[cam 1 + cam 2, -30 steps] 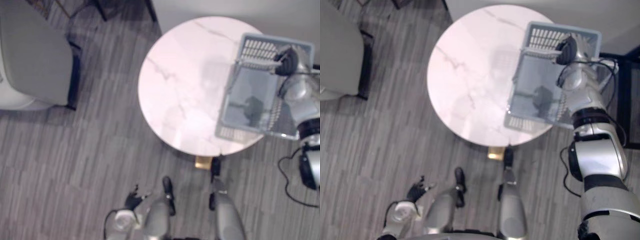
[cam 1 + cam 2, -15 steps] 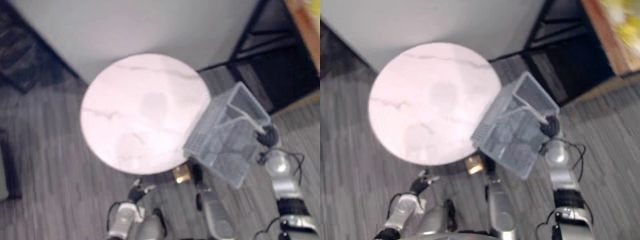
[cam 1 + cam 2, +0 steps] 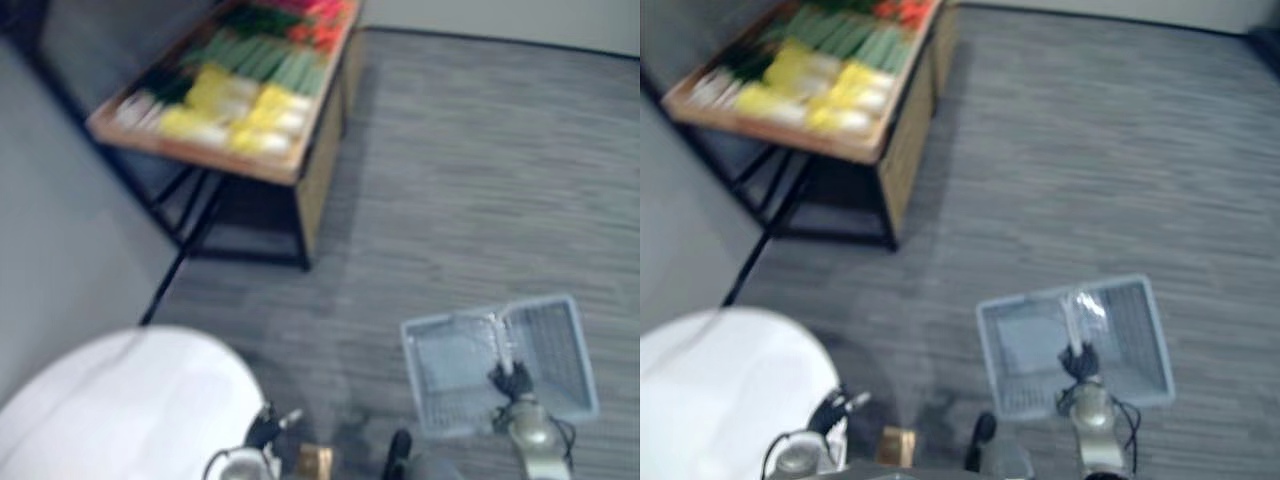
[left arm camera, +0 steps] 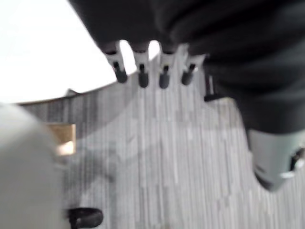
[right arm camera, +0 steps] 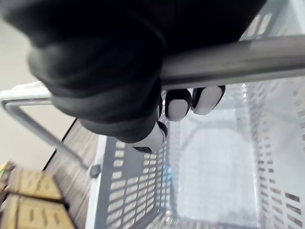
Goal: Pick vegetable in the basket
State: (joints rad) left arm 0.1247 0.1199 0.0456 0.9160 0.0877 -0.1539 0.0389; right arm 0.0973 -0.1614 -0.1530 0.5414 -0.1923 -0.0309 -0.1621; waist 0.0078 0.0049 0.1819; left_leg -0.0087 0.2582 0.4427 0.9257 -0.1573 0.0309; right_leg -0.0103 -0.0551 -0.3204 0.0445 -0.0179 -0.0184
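Right hand [image 5: 119, 86] wrapped round the handle [image 5: 233, 58] of the grey slotted basket [image 3: 552, 345], bare-floored below it; eye view adds vegetables [image 3: 240, 100] far ahead; left hand [image 4: 143, 71] straight-fingered.

Looks like a grocery shop, or a mock-up of one: there's a wooden counter [image 3: 322, 165] on a black frame loaded with rows of yellow, green and red vegetables [image 3: 235, 110], a grey plastic shopping basket [image 3: 455, 365], and grey striped floor [image 3: 480, 170].
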